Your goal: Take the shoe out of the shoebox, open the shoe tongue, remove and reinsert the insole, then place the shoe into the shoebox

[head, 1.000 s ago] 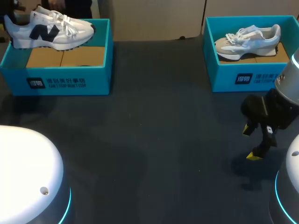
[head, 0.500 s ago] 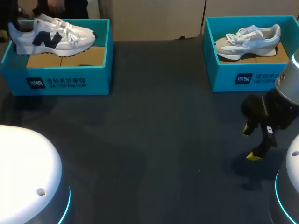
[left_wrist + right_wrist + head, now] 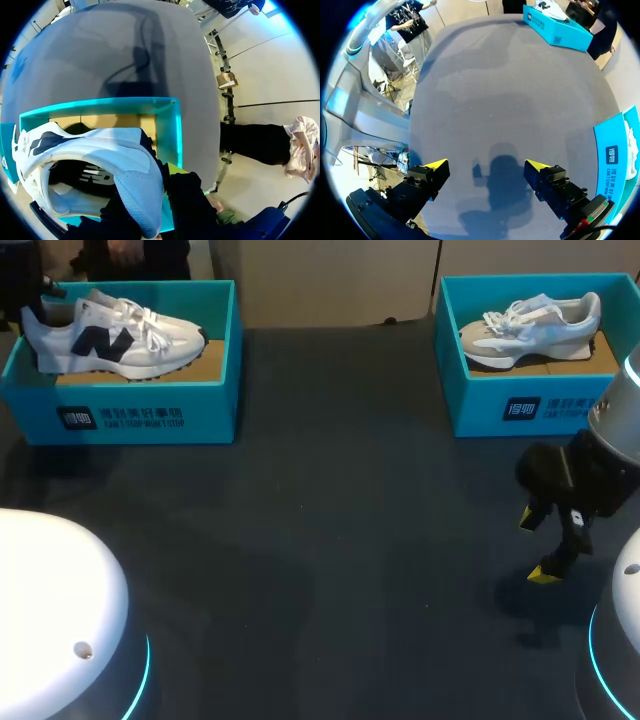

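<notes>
dark counter [image 3: 330,540], white shoe [image 3: 110,335] in shoebox [image 3: 150,418]
left tool [image 3: 147,200] clamps its heel, upper left; right tool [image 3: 536,545] spread wide.

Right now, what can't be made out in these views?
- Whether the left shoe rests on the floor of the left box: in the head view the sole shows, but not whether it touches the cardboard; in the left wrist view the shoe itself blocks it.
- The left gripper tips: in the left wrist view the heel covers most of them.
- The right shoe: in the right wrist view it is cut off at the rim, past the right box.
</notes>
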You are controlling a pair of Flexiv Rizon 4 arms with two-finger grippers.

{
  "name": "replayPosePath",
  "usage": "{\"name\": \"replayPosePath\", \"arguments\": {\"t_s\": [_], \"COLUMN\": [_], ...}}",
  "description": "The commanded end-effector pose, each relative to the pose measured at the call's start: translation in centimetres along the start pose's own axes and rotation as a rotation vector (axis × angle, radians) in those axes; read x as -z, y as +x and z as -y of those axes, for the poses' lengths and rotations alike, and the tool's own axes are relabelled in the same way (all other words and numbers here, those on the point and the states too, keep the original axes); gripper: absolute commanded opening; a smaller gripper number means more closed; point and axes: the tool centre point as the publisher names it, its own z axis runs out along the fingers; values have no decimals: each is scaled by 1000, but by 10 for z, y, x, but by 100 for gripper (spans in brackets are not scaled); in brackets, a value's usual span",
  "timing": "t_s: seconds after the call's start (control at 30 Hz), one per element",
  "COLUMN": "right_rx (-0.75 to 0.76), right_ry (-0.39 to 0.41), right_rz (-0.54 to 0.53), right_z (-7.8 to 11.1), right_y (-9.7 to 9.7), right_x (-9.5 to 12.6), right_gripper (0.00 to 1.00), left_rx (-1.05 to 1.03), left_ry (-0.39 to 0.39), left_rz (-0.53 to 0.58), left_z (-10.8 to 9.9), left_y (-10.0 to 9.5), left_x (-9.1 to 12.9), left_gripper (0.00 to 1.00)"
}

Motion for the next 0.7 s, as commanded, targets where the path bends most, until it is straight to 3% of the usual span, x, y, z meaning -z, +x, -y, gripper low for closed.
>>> {"name": "replayPosePath", "arguments": {"t_s": [0.03,0.7], "right_rx": [1,1], "right_ry": [1,1], "right_rz": [0,0], "right_z": [0,0], "right_y": [0,0], "right_x": [-1,-1], "right_gripper": [100,100], "left_rx": [-3,4], "left_ry": [-6,13], "left_rz": [5,10], "left_z": [3,5], "left_y": [0,-7], "left_x": [-3,-31], "left_gripper": [0,0]}}
